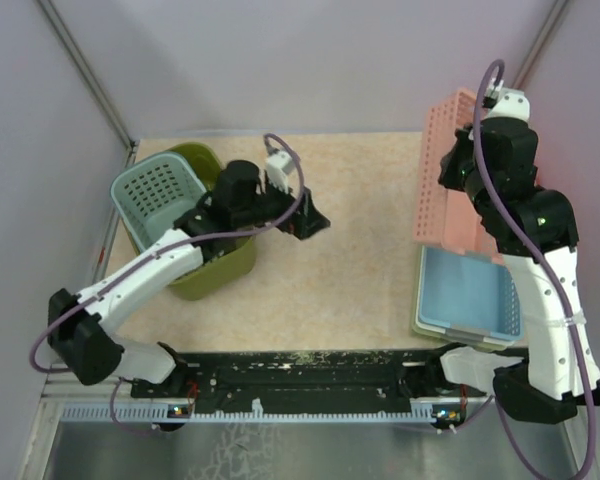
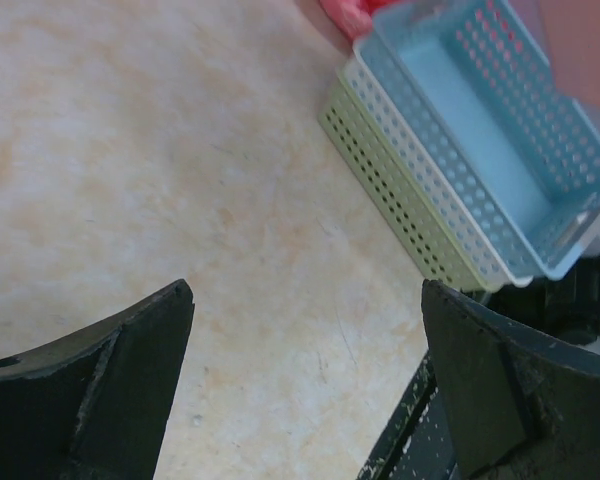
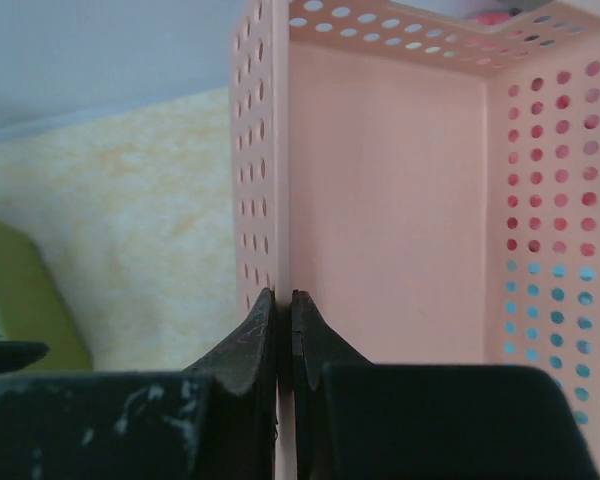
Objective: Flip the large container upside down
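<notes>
- Two arms are at work over the worktop (image 1: 365,270), and neither one is touching the large container (image 1: 218,268).
- The large container sits at the left side of the worktop, towards the far corner, with its opening facing up.
- One smaller teal basket (image 1: 158,192) rests inside it, tipped a little, with its rim above the olive rim.
- The left arm reaches over the near-right edge of the large container, and the left end effector (image 1: 305,218) hangs past it above bare worktop near the middle.
- The left wrist view shows that end effector spread wide, with nothing between its two dark fingers (image 2: 100,390).
- The right end effector (image 3: 285,335) is pinched tight on one perforated side wall of a pink tray (image 3: 380,200).
- That tray is held up in the air over the far right of the worktop.
- Three flat trays are stacked at the near right, just beside the right arm: a blue tray (image 1: 470,290) on top, a white one under it, and a pale green one at the bottom.
</notes>
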Available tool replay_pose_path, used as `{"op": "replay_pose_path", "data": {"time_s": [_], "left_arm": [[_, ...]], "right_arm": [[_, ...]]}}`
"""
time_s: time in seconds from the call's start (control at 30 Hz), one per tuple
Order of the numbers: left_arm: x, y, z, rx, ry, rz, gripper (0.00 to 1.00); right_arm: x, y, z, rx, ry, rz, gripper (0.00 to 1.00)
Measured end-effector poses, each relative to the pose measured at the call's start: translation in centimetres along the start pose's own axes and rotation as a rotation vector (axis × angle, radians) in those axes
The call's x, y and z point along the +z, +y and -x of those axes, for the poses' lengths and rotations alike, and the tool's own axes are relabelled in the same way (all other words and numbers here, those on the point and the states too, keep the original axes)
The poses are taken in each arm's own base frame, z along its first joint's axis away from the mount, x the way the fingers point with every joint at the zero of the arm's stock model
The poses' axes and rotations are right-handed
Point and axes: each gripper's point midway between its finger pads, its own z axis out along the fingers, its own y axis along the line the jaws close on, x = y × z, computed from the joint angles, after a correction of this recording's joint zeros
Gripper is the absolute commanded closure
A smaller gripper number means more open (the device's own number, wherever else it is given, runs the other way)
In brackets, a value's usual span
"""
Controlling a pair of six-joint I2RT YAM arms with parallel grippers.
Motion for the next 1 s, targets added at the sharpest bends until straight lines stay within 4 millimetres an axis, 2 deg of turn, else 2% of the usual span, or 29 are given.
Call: {"op": "replay_pose_path", "data": {"time_s": [0.13, 0.23, 0.27, 0.4, 0.47, 0.6, 0.77, 0.87, 1.0], "left_arm": [[-4.5, 3.3, 5.6, -0.026, -0.138, 0.105, 0.01], [-7.3, 5.2, 7.4, -0.029, -0.185, 0.189, 0.0], [-7.8, 5.3, 7.5, -0.026, -0.19, 0.204, 0.0], [-10.2, 6.5, 8.1, -0.009, -0.213, 0.3, 0.0], [-11.6, 8.0, 8.3, -0.021, -0.23, 0.367, 0.0], [-14.3, 11.3, 8.8, -0.057, -0.265, 0.503, 0.0], [-15.0, 12.4, 8.2, -0.078, -0.254, 0.569, 0.0], [-15.1, 12.5, 7.8, -0.09, -0.241, 0.577, 0.0], [-15.3, 12.2, 7.8, -0.092, -0.249, 0.568, 0.0]], "right_arm": [[0.7, 3.7, 2.0, 0.089, -0.058, 0.149, 1.0], [1.7, 7.3, 2.3, 0.146, -0.065, 0.276, 1.0], [2.0, 8.2, 2.2, 0.157, -0.061, 0.307, 1.0], [4.2, 14.3, 0.8, 0.186, -0.018, 0.436, 1.0], [5.5, 17.8, -0.5, 0.181, 0.023, 0.498, 1.0], [9.0, 22.5, -3.5, 0.192, 0.112, 0.555, 1.0], [12.5, 24.8, -7.0, 0.215, 0.211, 0.553, 1.0], [13.6, 26.4, -8.0, 0.248, 0.243, 0.592, 1.0], [13.8, 29.1, -8.4, 0.333, 0.266, 0.719, 1.0]]}}
